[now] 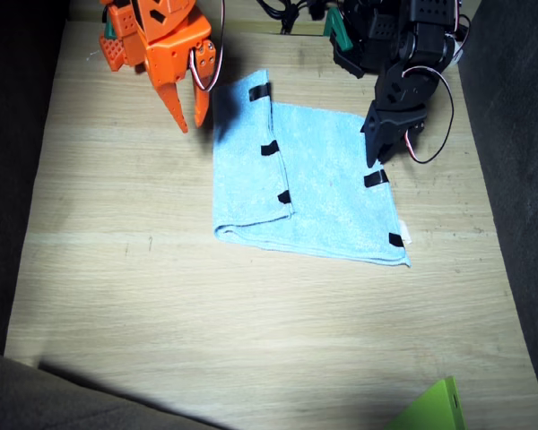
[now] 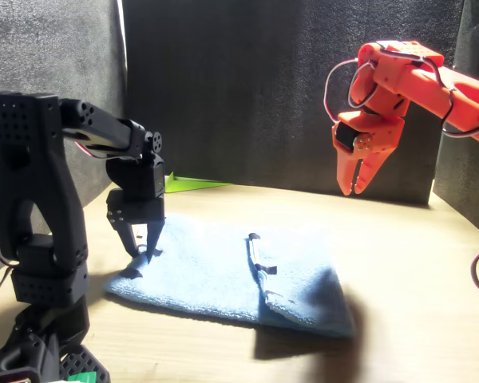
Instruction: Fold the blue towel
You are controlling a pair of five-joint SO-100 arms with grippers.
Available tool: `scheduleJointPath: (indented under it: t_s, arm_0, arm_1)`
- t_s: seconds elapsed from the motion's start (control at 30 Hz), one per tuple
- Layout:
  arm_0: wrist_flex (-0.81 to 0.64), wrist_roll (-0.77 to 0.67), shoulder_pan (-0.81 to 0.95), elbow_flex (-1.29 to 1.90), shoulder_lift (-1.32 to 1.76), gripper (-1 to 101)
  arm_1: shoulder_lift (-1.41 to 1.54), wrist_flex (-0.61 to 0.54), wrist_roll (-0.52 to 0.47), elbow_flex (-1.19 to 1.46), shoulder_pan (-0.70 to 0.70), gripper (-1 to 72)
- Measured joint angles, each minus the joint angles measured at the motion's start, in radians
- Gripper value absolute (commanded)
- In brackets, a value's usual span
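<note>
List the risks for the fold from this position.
1. The left gripper is down at the blue towel edge with a narrow gap between its fingers; it may pinch only a few loops and slip, or catch just one layer.
2. The right gripper hangs above the wooden table beside the towel; if only one arm lifts, the folded flap could drag askew.

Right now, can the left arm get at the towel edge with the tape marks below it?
Probably yes. The left gripper hangs directly over the blue towel at that taped edge, tips down at the cloth, and nothing lies between. The right gripper is raised off to the other side.
</note>
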Motion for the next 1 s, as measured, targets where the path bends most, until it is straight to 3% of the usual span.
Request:
scheduleJointPath:
  t_s: [0.3, 0.67, 1.0]
  arm_0:
    - [0.078, 0.071, -0.183, -0.061, 0.094, -1]
    - [0.206, 0.126, -0.354, -0.288, -0.031, -1]
    - [0.479, 0.178, -0.443, -0.707, -0.224, -1]
  arm_1:
    - [0.084, 0.000, 0.014, 0.126, -0.023, 10.6]
    - [0.083, 0.000, 0.057, 0.143, 0.060, 10.8]
    - [0.084, -0.009, 0.072, 0.178, 0.055, 11.4]
